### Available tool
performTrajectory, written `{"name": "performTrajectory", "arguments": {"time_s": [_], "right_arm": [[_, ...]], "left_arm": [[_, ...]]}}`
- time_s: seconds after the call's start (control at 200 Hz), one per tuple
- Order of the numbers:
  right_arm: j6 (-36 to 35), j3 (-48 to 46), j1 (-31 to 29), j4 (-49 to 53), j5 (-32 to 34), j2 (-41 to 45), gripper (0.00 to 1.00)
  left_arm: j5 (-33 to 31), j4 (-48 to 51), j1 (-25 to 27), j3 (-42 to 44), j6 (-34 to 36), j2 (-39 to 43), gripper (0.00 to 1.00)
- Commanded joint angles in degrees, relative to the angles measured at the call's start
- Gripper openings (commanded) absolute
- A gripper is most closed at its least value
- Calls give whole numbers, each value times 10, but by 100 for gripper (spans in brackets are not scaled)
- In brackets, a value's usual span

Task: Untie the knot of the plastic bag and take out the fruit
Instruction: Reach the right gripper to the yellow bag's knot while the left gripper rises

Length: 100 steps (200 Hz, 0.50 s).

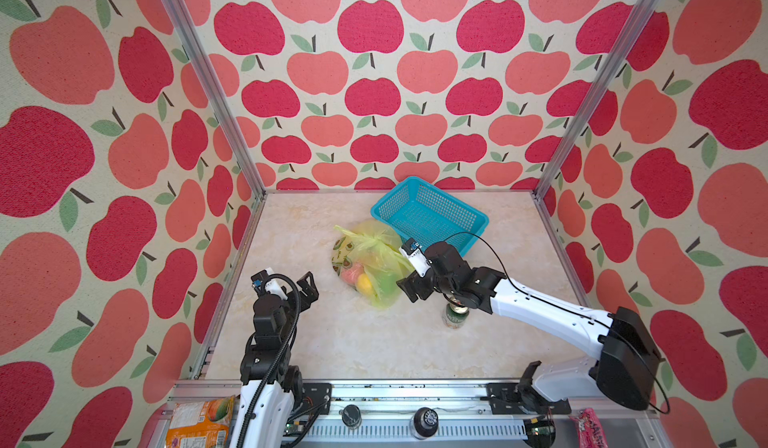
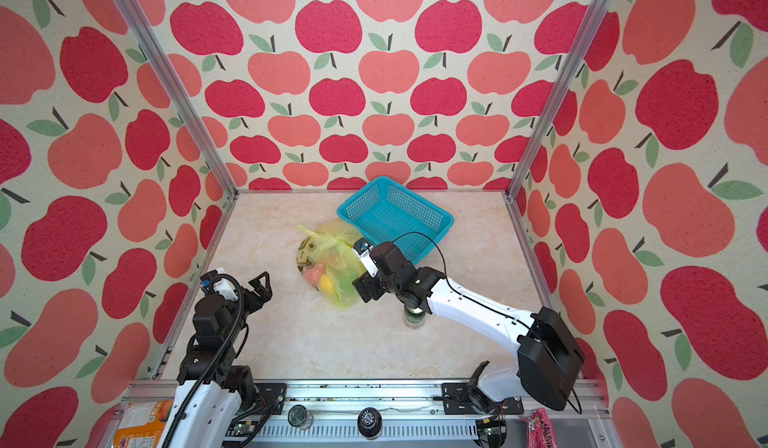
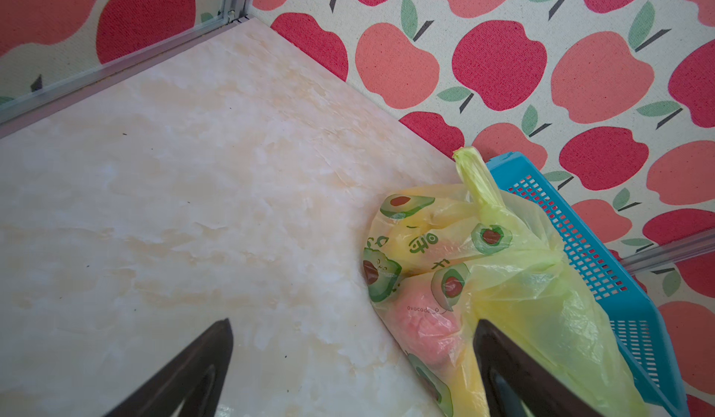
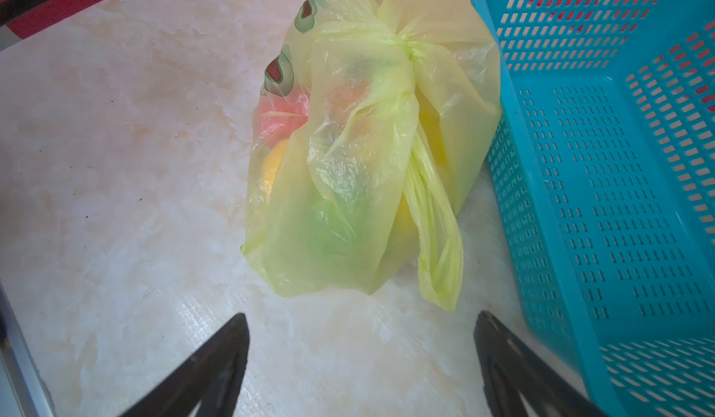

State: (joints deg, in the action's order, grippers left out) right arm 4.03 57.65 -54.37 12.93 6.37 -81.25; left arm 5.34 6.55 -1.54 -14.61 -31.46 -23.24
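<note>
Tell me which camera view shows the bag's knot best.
The right wrist view: the knot faces the camera, close and unobstructed. Both top views show it small and far. The left wrist view shows mainly the plastic bag from its side.

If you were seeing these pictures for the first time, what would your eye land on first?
Loud apple-print walls surround everything. On the marble table lies the knotted yellow plastic bag, fruit showing through, beside a teal basket. The right gripper hovers open next to the bag; the left gripper hangs open near the left wall.
</note>
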Motion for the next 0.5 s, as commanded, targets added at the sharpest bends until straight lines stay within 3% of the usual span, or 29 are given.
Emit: {"name": "performTrajectory", "arguments": {"time_s": [0.0,0.225,0.44,0.495], "right_arm": [[-7,21,-2,-20,0,-20,92],[23,13,-2,-38,-39,-13,92],[35,1,-3,-50,-41,2,92],[34,2,-3,-51,-43,0,92]], "left_arm": [[43,-48,-3,-25,-23,-32,97],[66,-24,11,-179,-75,-119,89],[15,81,83,-317,-31,-212,89],[6,91,95,-312,-16,-220,96]]}}
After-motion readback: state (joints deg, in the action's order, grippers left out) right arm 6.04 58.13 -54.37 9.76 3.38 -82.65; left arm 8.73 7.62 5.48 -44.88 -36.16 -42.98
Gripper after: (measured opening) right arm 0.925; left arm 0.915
